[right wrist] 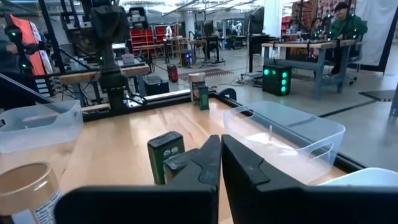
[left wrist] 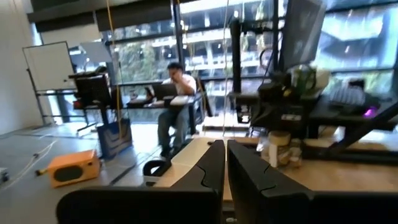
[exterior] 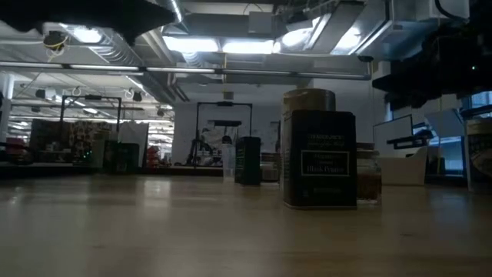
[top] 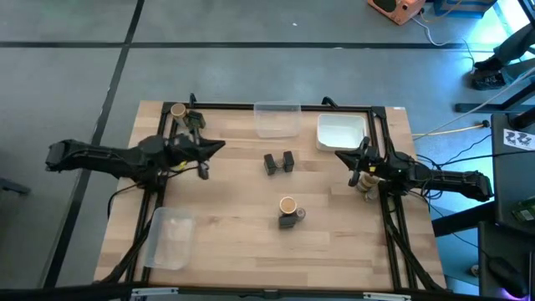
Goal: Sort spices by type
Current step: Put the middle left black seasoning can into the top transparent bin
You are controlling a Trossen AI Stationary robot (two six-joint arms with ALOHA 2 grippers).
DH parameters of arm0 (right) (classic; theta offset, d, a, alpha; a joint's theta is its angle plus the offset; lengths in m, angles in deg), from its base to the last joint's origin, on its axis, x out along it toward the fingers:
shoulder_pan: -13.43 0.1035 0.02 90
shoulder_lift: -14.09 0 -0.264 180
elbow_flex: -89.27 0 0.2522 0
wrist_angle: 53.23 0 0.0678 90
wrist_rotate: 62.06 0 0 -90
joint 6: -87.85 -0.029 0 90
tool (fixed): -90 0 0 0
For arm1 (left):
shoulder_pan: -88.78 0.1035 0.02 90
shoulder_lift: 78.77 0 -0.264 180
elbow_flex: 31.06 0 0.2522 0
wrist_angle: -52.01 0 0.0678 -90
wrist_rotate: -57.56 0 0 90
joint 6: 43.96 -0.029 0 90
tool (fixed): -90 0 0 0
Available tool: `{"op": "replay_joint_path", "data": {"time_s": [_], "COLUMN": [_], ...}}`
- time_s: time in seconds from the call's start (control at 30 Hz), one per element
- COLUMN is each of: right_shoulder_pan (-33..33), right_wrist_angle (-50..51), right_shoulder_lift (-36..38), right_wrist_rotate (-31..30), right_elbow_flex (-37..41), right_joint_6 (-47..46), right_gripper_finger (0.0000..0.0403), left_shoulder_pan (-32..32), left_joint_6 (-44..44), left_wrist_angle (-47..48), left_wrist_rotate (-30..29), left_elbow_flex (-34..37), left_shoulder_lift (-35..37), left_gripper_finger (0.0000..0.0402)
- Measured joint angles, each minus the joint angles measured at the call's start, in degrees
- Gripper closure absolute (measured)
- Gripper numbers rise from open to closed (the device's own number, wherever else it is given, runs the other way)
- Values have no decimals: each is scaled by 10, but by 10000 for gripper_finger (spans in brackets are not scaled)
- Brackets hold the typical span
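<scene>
- Two grippers hang clenched and empty: left gripper (top: 219,147) over the table's (top: 226,226) left part, right gripper (top: 339,153) by the white tray (top: 341,132).
- Far-left corner: one tan-topped jar (top: 177,110), upright.
- Centre: two dark boxy jars (top: 278,162) stand upright, side by side.
- Nearer the front: a tan-topped jar (top: 287,205), a dark box (top: 288,221) and a tiny jar (top: 300,214) cluster, touching; the box's dark label reads "Black Pepper".
- Right edge: more jars (top: 365,183) under the right arm.

I saw a pale matt wood table (top: 234,226), clear glossy plastic trays (right wrist: 292,134), a smooth white tray (top: 341,132), matt black fingers (right wrist: 249,171), dark jars (exterior: 320,158) with printed labels, tan-topped jar (top: 287,205).
</scene>
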Motion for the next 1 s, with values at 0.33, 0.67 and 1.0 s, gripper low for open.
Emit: {"op": "replay_joint_path", "data": {"time_s": [0.33,0.67,1.0], "right_shoulder_pan": [0,0,0], "right_wrist_angle": [0,-8,-12], "right_shoulder_lift": [0,0,0], "right_wrist_rotate": [-20,-24,-24], "right_elbow_flex": [0,0,0], "right_joint_6": [11,33,33], "right_gripper_finger": [386,386,386], "left_shoulder_pan": [18,47,83], "left_joint_6": [-77,-108,-43], "left_wrist_angle": [-32,-166,226], "left_wrist_rotate": [1,1,2], "left_elbow_flex": [-147,-217,-436], "left_shoulder_lift": [-213,-358,-434], "left_gripper_finger": [391,391,287]}}
